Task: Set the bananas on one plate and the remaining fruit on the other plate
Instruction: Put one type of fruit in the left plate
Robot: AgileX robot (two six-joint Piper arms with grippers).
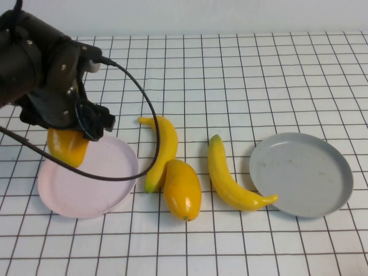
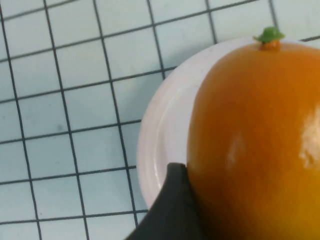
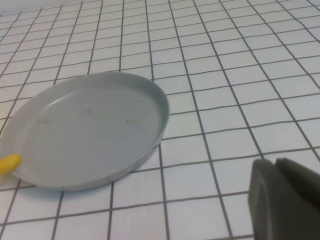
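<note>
My left gripper (image 1: 76, 131) is shut on one plump orange-yellow fruit (image 1: 68, 146), held over the far left rim of the pale pink plate (image 1: 109, 178). In the left wrist view the fruit (image 2: 255, 140) fills the right of the picture, one dark finger (image 2: 172, 210) pressed to its side above the pink plate (image 2: 160, 125). A second orange-yellow fruit (image 1: 182, 188) lies on the table between two bananas (image 1: 164, 146) (image 1: 230, 181). The grey plate (image 1: 305, 172) stands bare on the right. My right gripper (image 3: 276, 164) is shut, empty, near the grey plate (image 3: 90, 130).
A black cable (image 1: 144, 98) loops from the left arm down across the pink plate. The right banana's tip (image 3: 9, 163) touches the grey plate's rim. White gridded tabletop (image 1: 259, 75) spreads behind the fruit.
</note>
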